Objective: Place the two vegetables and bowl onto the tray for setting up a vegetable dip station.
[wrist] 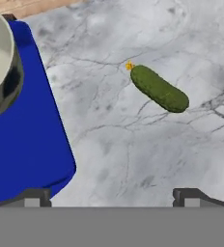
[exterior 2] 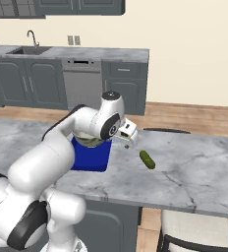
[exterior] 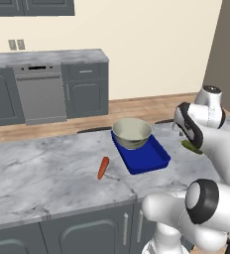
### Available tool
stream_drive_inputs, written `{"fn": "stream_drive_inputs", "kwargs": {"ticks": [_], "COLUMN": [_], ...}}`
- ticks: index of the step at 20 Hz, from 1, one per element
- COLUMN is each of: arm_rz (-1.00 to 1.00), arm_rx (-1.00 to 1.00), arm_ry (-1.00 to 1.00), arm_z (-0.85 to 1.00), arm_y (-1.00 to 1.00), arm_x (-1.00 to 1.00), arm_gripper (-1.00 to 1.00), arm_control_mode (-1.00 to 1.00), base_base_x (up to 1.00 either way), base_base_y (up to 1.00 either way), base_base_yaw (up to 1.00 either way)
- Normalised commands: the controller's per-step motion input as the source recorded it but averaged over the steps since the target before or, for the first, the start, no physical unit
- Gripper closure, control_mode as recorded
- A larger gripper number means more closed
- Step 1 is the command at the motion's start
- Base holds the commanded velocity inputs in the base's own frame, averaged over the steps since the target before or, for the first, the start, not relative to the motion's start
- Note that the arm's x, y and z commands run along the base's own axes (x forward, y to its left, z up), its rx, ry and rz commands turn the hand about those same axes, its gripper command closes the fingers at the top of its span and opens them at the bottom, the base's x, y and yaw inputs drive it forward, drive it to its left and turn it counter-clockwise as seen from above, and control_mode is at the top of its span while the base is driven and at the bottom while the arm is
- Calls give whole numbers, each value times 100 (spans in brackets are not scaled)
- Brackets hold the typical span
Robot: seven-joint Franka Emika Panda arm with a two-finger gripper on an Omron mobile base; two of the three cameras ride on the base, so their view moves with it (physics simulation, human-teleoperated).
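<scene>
The silvery metal bowl stands on the far end of the deep-blue tray on the marble island. An orange carrot lies on the counter left of the tray. The dark green cucumber lies on the counter right of the tray, and also appears as the cucumber in the hand view, ahead and to the right. My gripper hovers above the counter between the tray's right edge and the cucumber, open with nothing between its fingertips. The bowl and tray sit at that view's left.
Grey cabinets and a dishwasher line the back wall, with a sink at the far left. A chair stands at the island's near right corner. Bare marble stretches left of the carrot and right of the cucumber.
</scene>
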Motion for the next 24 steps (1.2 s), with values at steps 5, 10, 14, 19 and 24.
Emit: {"fn": "stream_drive_inputs", "kwargs": {"ticks": [5,10,14,19,24], "arm_rz": [21,22,22,22,19], "arm_rx": [-6,-6,-6,-4,0], "arm_ry": [14,14,13,9,0], "arm_z": [-1,-9,-14,-21,-22], "arm_y": [-31,-28,-22,-17,-16], "arm_x": [1,7,9,3,3], "arm_gripper": [-100,-100,-100,-100,-100], "arm_control_mode": [-100,-100,-100,-100,-100], "base_base_x": [0,0,0,0,0], "base_base_y": [0,0,0,0,0], "base_base_yaw": [0,0,0,0,0]}}
